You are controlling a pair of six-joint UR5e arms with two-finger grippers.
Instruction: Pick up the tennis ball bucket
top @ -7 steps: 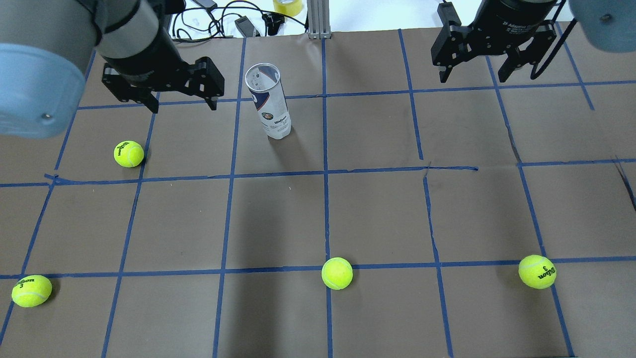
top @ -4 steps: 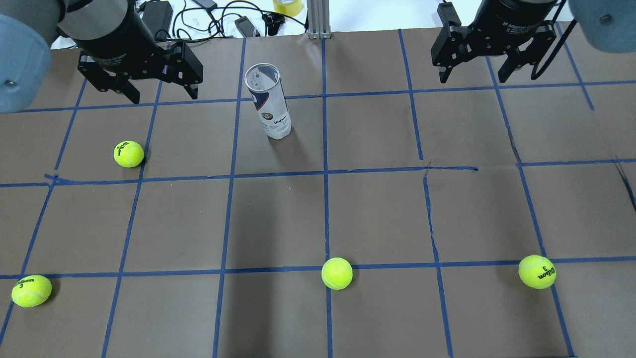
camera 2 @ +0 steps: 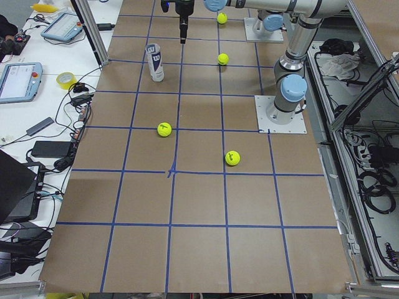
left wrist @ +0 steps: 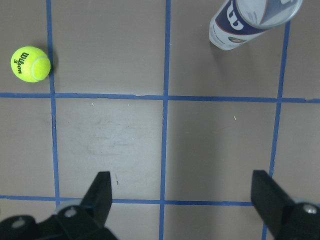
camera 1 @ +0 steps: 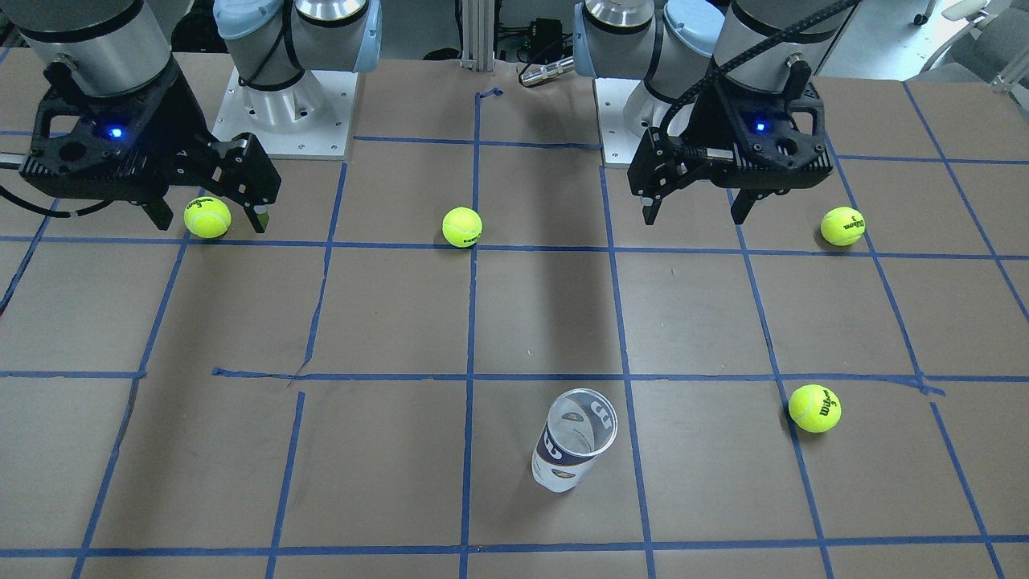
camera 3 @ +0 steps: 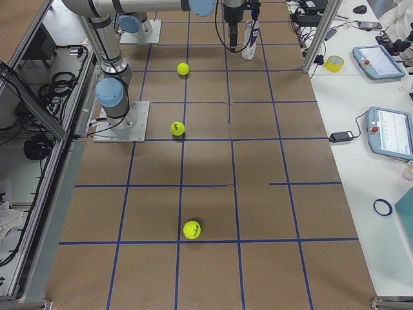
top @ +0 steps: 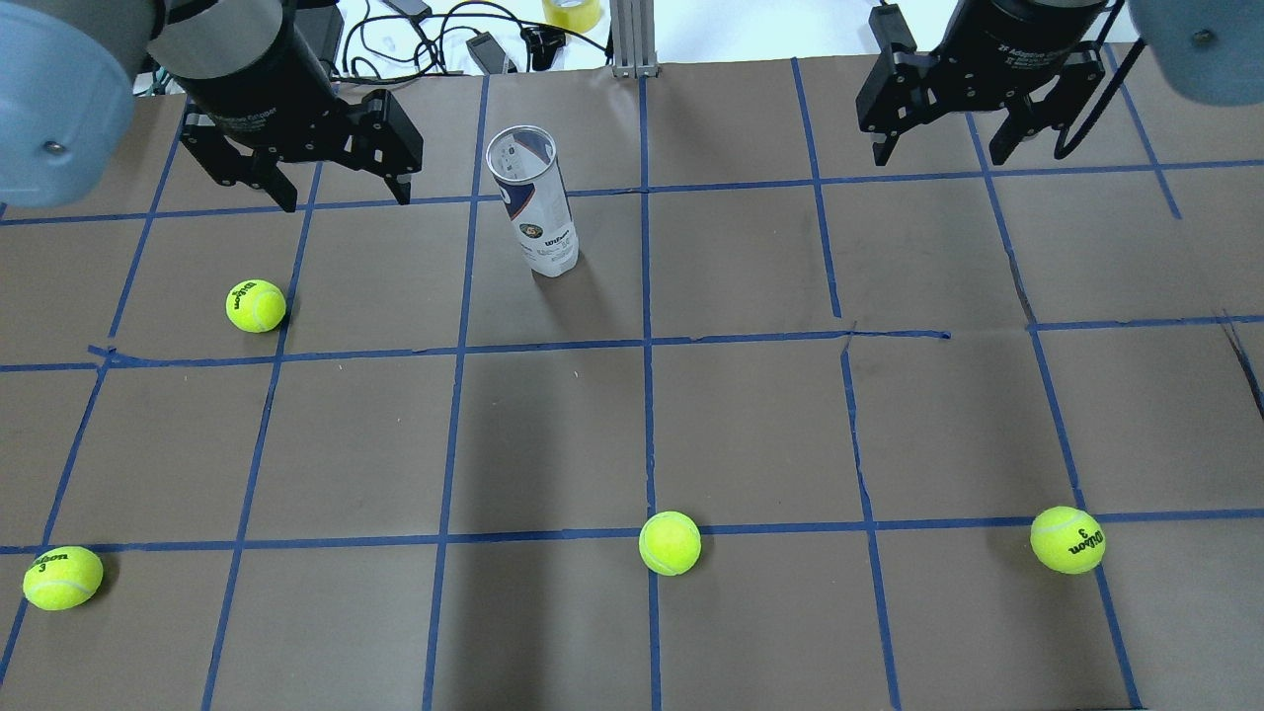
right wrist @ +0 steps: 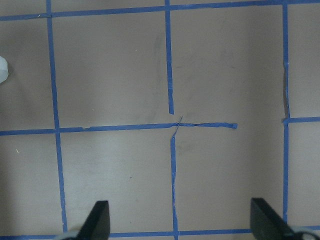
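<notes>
The tennis ball bucket (top: 538, 212) is a clear tube with a white and navy label. It stands upright and empty on the brown table, and also shows in the front view (camera 1: 572, 441) and at the top right of the left wrist view (left wrist: 250, 22). My left gripper (top: 346, 197) is open and empty. It hangs above the table to the left of the tube, apart from it, and also shows in the front view (camera 1: 693, 215). My right gripper (top: 938, 156) is open and empty, far to the tube's right.
Several yellow-green tennis balls lie on the table: one (top: 256, 305) near the left gripper, one (top: 62, 578) at the near left, one (top: 670, 542) at the near middle, one (top: 1067, 539) at the near right. Cables and a tape roll (top: 573, 12) lie past the far edge.
My left gripper drew back to the left and away from the tube, then came a little way back toward it. The tube, the balls and the right arm have not moved.
</notes>
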